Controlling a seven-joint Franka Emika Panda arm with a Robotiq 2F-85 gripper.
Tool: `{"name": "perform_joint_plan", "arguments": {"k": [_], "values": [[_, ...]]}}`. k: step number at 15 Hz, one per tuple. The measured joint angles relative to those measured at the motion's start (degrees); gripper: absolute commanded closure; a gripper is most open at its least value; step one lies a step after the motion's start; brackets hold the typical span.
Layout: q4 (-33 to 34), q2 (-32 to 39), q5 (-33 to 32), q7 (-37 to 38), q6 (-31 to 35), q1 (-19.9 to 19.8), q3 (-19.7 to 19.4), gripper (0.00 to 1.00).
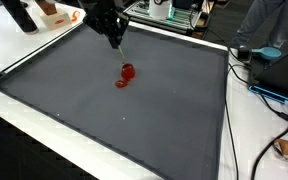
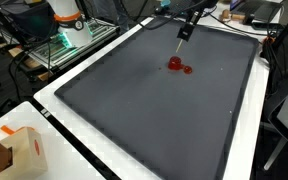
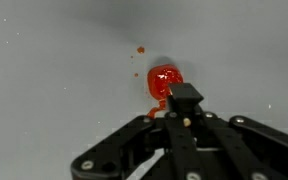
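A small glossy red object [image 1: 128,71] lies flat on the dark grey mat [image 1: 174,120] that covers the tabletop. In both exterior views it shows as a rounded lump [image 2: 174,63] with a smaller, flatter red piece [image 2: 188,69] touching or just beside it. It sits about midway between the mat's two side edges, nearer the far edge than the near one, well apart from every corner. In the wrist view it gleams with bright highlights [image 3: 164,80], and tiny orange specks [image 3: 140,49] lie near it.
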Motion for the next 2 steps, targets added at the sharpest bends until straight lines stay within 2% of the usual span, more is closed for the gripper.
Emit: {"name": "perform_joint_plan", "arguments": {"k": [2], "values": [[-0.07,-0.01,0.01,-0.01,0.05,0.00,0.04,0.87]]}}
